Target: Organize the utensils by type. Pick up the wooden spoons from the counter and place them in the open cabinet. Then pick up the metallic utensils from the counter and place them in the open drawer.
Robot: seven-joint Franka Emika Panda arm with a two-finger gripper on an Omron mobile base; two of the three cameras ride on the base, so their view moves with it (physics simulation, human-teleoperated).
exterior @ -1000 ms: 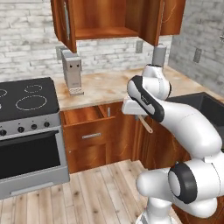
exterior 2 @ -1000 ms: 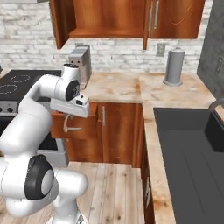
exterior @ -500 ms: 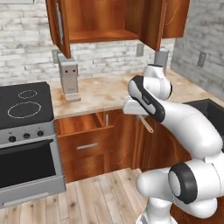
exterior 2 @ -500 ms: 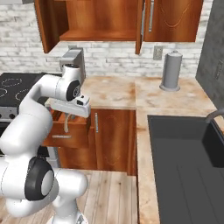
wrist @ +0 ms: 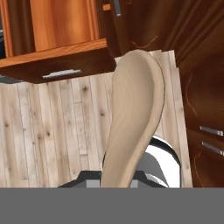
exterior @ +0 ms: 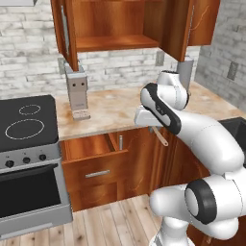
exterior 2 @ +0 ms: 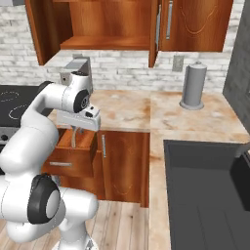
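Wooden spoon [wrist: 133,118] is clamped in the fingers [exterior: 153,129], bowl end hanging down in front of the counter [exterior: 115,108] edge, just right of the open drawer [exterior: 93,149], well below the open cabinet [exterior: 120,29]; the grip itself looks partly hidden.

My wooden spoon [wrist: 133,118] is pale and smooth, its broad bowl pointing away from my hand, down toward the plank floor. It hangs out in front of the counter edge, beside the open drawer [exterior: 93,153]. The open cabinet [exterior: 117,26] sits overhead, doors swung wide.
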